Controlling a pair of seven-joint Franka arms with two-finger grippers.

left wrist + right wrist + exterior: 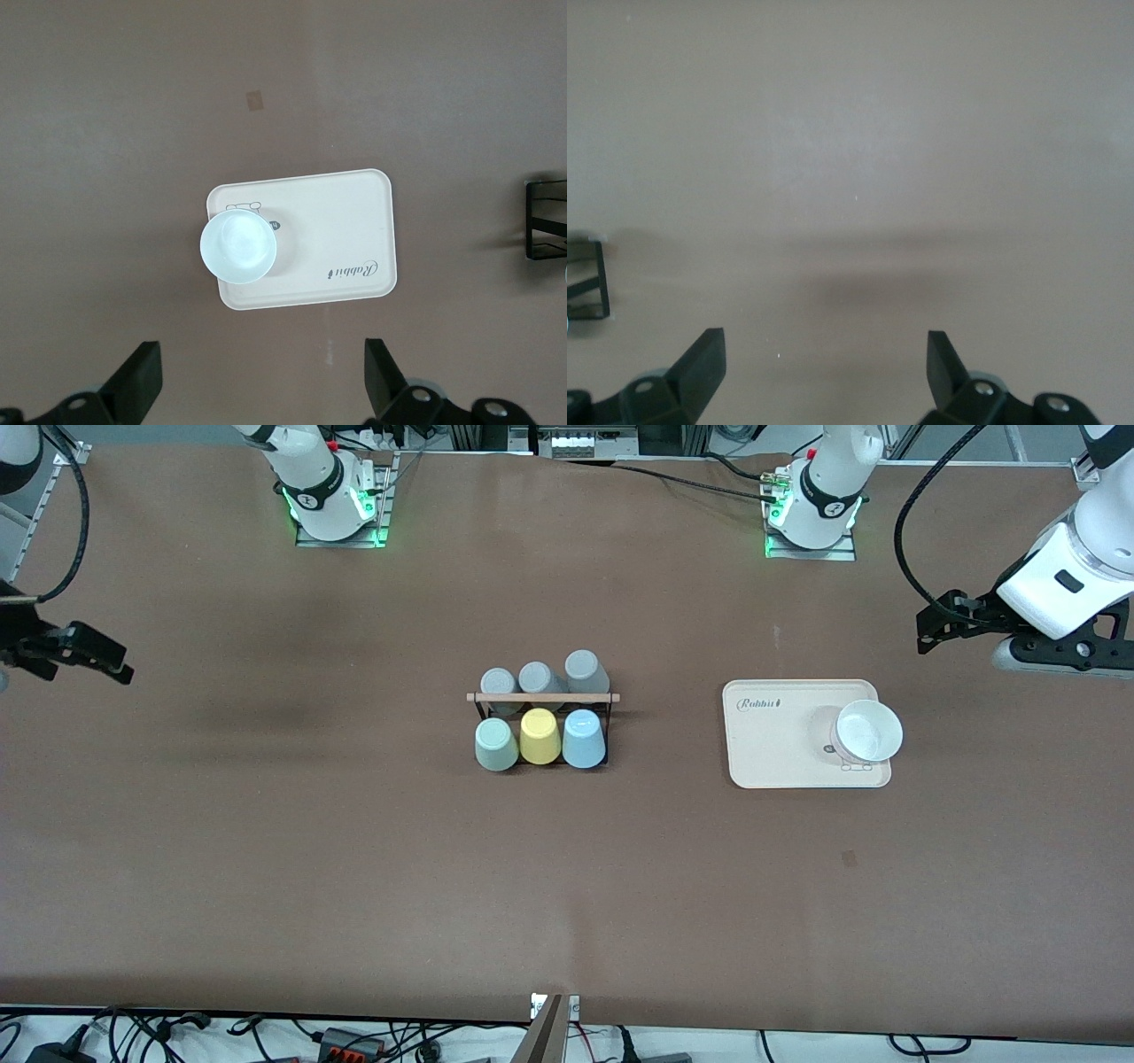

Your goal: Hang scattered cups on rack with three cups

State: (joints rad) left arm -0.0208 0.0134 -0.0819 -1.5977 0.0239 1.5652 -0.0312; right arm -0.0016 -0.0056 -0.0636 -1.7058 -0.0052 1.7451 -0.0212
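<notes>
As seen from the front view, the rack (542, 698) stands mid-table with six inverted cups: three grey cups (537, 678) in the row toward the robot bases, and the sage green cup (495, 745), yellow cup (539, 736) and light blue cup (584, 738) in the row nearer the camera. Bare table surrounds the rack on all sides. The beige tray (769, 744), toward the left arm's end, carries a white bowl (869, 731) at its outer edge. The left gripper (939, 627) and right gripper (75, 657) hover near opposite table ends. In the left wrist view, the fingers (137, 382) are spread apart above the tray (345, 221) and bowl (237, 246). In the right wrist view, the fingers (700, 361) stand apart over bare table, the rack's edge (588, 283) at the frame border.
</notes>
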